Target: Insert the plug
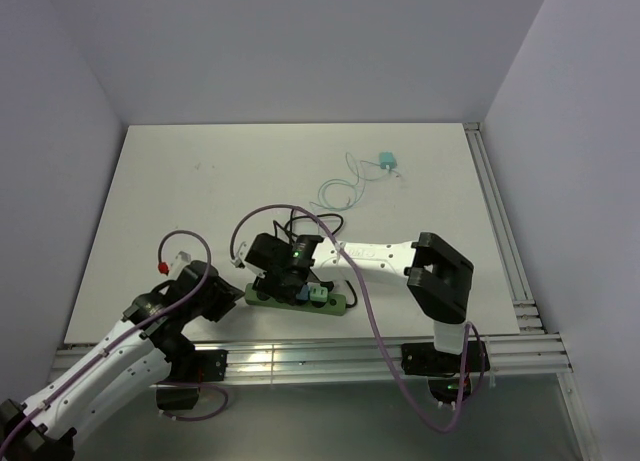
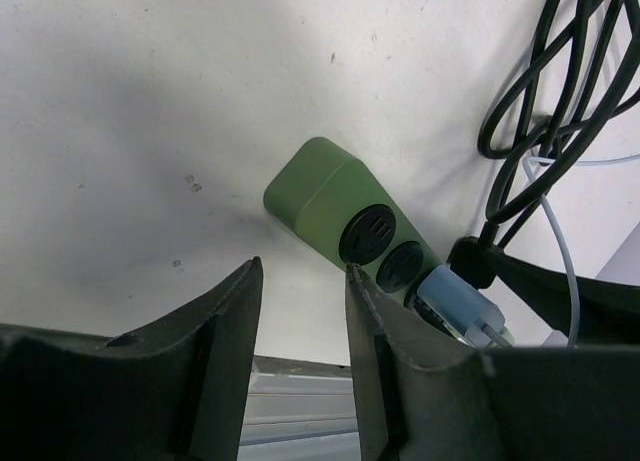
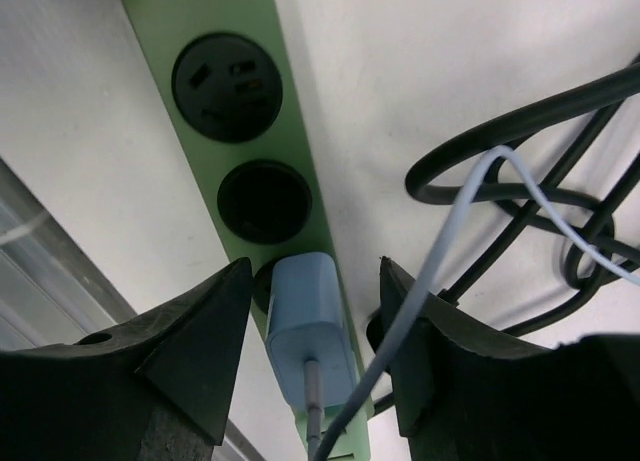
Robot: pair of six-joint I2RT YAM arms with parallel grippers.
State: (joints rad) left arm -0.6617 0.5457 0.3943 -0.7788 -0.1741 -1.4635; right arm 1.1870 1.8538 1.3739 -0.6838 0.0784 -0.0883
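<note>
1. The white table (image 1: 190, 191) holds the green power strip (image 3: 160, 11); it lies flat near the front edge.
2. My right gripper (image 3: 312, 276) hangs over the strip; its fingers stand apart on either side of the plug, with a gap on each side.
3. My left gripper (image 2: 302, 281) sits just beside the strip's end; fingers parted, holding nothing.
4. The pale blue plug (image 3: 305, 326) stands in the strip's third socket; its thin cable (image 3: 450, 231) trails away.

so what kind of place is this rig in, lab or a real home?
Most likely a lab test cell: a white table boxed in by plain white walls, aluminium rails along its near and right edges, and a green power strip as the prop.
</note>
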